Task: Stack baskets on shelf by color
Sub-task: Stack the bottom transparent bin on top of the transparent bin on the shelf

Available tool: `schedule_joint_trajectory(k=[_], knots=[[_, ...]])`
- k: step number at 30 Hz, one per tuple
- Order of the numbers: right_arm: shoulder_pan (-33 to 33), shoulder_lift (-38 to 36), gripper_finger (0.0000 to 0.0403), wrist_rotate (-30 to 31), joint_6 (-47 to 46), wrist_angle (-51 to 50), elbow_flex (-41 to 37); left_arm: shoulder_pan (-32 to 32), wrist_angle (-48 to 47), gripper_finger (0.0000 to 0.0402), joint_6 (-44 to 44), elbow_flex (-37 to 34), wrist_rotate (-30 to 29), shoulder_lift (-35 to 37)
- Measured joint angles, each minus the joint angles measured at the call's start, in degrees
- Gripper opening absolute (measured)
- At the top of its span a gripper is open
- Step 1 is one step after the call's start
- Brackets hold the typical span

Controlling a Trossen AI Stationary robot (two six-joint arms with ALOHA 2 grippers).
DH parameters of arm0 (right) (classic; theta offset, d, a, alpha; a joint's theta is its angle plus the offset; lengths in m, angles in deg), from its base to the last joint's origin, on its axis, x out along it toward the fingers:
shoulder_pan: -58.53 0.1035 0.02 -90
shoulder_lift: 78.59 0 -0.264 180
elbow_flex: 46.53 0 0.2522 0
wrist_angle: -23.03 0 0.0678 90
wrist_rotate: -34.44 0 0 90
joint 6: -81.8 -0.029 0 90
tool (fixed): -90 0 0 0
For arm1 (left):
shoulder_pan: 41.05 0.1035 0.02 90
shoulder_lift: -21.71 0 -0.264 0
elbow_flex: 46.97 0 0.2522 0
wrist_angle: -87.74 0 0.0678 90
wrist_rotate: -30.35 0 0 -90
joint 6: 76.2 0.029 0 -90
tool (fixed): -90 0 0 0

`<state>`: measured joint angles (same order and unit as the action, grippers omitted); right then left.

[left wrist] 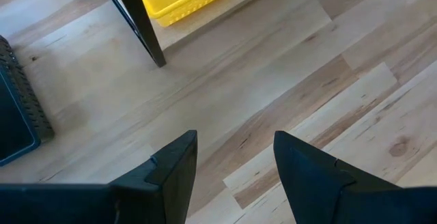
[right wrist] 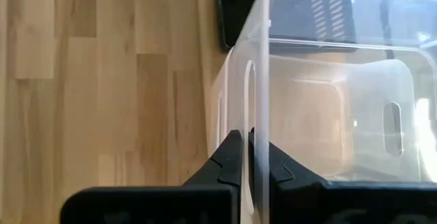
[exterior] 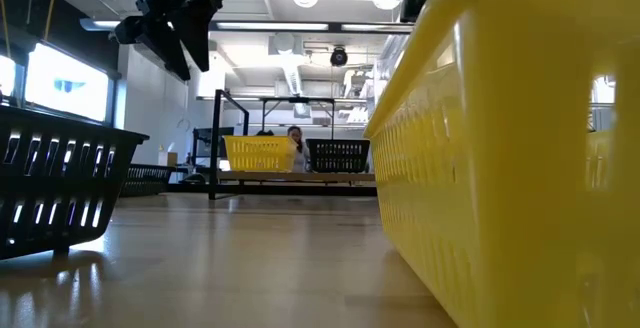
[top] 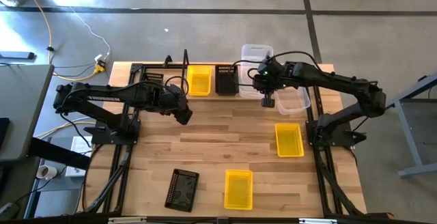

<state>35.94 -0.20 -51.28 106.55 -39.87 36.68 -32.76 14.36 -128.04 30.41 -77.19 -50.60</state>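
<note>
High view: the shelf (top: 205, 94) along the frame's top already carries a yellow basket (top: 199, 80), a black basket (top: 225, 79) and a clear bin (top: 256, 54). Two yellow ones and a perforated black one wait at lower frame, so I judge the task under half done. The right gripper (top: 268, 102) pinches a second clear bin (top: 295, 100) at upper right.

Low view: glossy ribbed yellow plastic fills the right.

Left wrist view: the left gripper (left wrist: 235, 162) hangs open over pale planks.

Right wrist view: fingers closed on the thin translucent wall.

The shelf (top: 205, 93) stood at the table's far edge, bearing one yellow basket (top: 199, 80), one black basket (top: 225, 79) and a clear basket (top: 255, 54). A second clear basket (top: 293, 100) hung pinched by its wall. Two yellow baskets (top: 289, 139) (top: 238, 188) and two black baskets (top: 182, 189) lay on the tabletop.
</note>
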Motion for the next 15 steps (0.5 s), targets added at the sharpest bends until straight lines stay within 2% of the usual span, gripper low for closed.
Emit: schedule_joint_trajectory(k=[15], knots=[[-1.7,4.3,0.0000,0.2,-1.6,1.3,-1.0,0.0,0.0,0.0186,0.0,0.0,-0.2,0.0]])
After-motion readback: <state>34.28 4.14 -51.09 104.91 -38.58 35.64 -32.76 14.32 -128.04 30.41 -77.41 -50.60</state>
